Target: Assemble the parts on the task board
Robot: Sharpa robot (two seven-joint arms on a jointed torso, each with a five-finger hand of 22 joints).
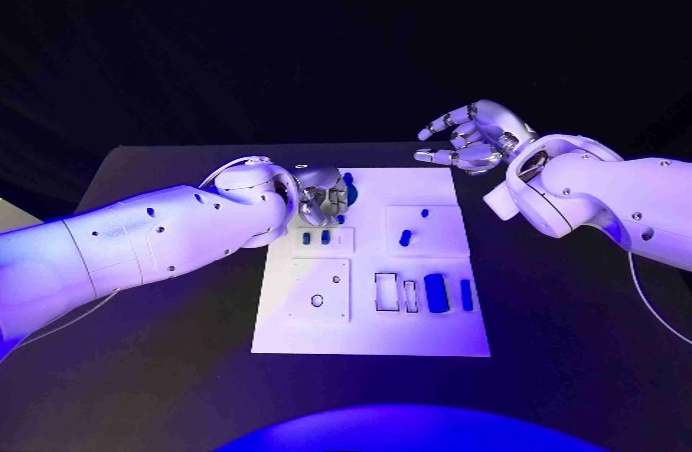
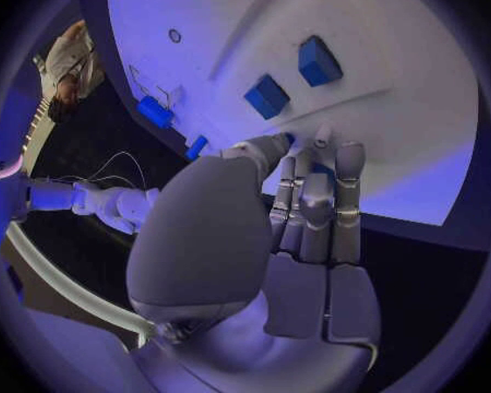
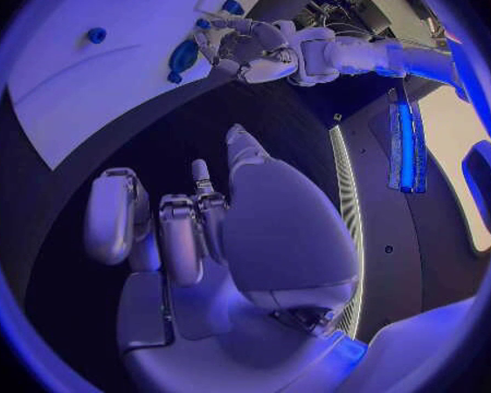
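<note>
1. No text, label, brand, number or sign can be read in any of the pictures.
2. The task board point(image 1: 372, 272) bears only plain outlines and small round holes, no lettering.
3. The blue parts point(image 2: 293, 79) carry no markings.
4. The white arm casings show small dark dots, no writing.

Your left arm reaches in over the task board point(image 1: 369, 272), its left robot hand point(image 1: 320, 196) down at the board's far left corner, fingers point(image 2: 314, 203) bunched together with their tips just above the board; whether they hold anything you cannot tell. Your right robot hand point(image 1: 469, 134) hovers beyond the board's far right corner, fingers loosely curled and apart, holding nothing.
</note>
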